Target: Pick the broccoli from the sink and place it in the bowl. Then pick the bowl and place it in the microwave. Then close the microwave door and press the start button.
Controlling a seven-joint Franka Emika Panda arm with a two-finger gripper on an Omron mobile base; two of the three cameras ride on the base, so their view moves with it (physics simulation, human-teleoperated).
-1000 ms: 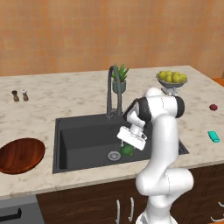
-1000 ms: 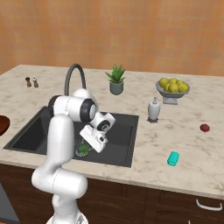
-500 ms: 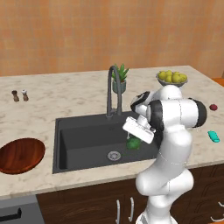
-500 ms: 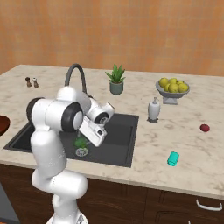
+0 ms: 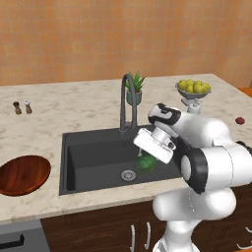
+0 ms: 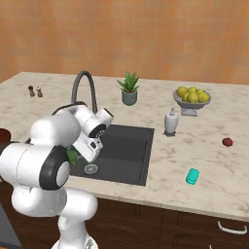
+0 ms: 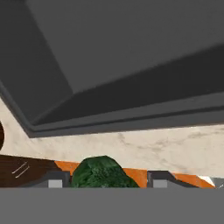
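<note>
The small dark-green broccoli (image 5: pixel 146 162) hangs well above the floor of the dark-grey sink (image 5: pixel 93 147). My gripper (image 5: pixel 148 158) is shut on it. In the hand view the broccoli (image 7: pixel 101 173) sits between the two finger tips of the gripper (image 7: pixel 106 179), with the sink (image 7: pixel 131 52) wall and the counter edge beyond. From the right base view the broccoli (image 6: pixel 73 155) peeks out beside the white hand. The reddish-brown wooden bowl (image 5: pixel 23 174) rests on the counter left of the sink. The microwave and its door are out of view.
A grey gooseneck tap (image 5: pixel 125 98) arches over the sink's back edge, with a potted plant (image 5: pixel 134 91) behind it. A silver fruit bowl (image 5: pixel 193 91), a soap dispenser (image 6: pixel 170 121), a teal object (image 6: pixel 192 176) and a small red item (image 6: pixel 227 142) stand to the right. Two shakers (image 5: pixel 22 107) stand far left.
The hand has risen from the sink floor with the broccoli in its grip. The arm's upper links have swung round toward the front.
</note>
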